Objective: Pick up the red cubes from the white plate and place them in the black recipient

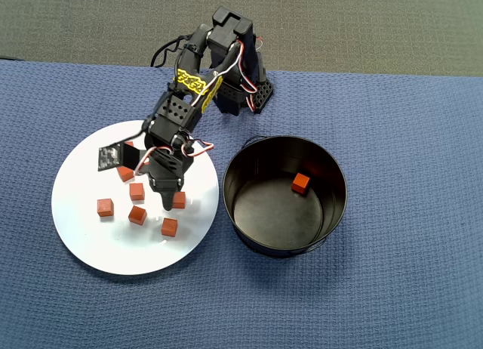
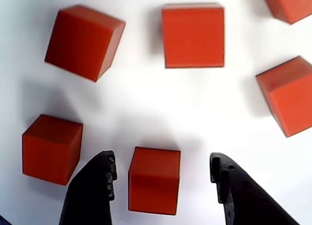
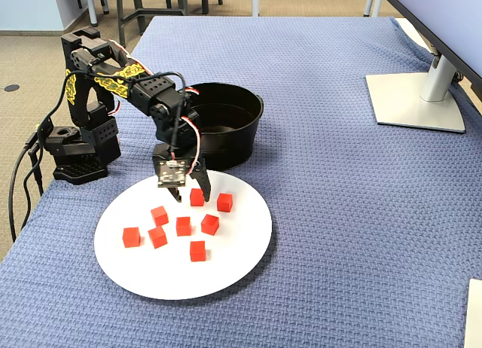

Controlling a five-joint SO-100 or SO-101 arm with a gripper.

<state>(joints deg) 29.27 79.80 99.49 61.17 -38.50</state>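
Note:
Several red cubes lie loose on the white plate (image 1: 90,243), among them one (image 1: 136,214) near the middle. My gripper (image 2: 163,169) hangs low over the plate, open, its black fingers (image 2: 100,186) on either side of one red cube (image 2: 153,180) with a gap on each side. In the fixed view the gripper (image 3: 192,191) straddles that cube (image 3: 197,198) at the plate's far edge. From overhead it shows beside the gripper's finger tip. The black recipient (image 1: 339,213) stands right of the plate with one red cube (image 1: 301,183) inside.
The arm's base (image 3: 75,148) sits at the blue cloth's edge, behind the plate in the overhead view. A monitor stand (image 3: 414,99) is at the far right of the fixed view. Other cubes (image 2: 48,149) lie close beside the fingers.

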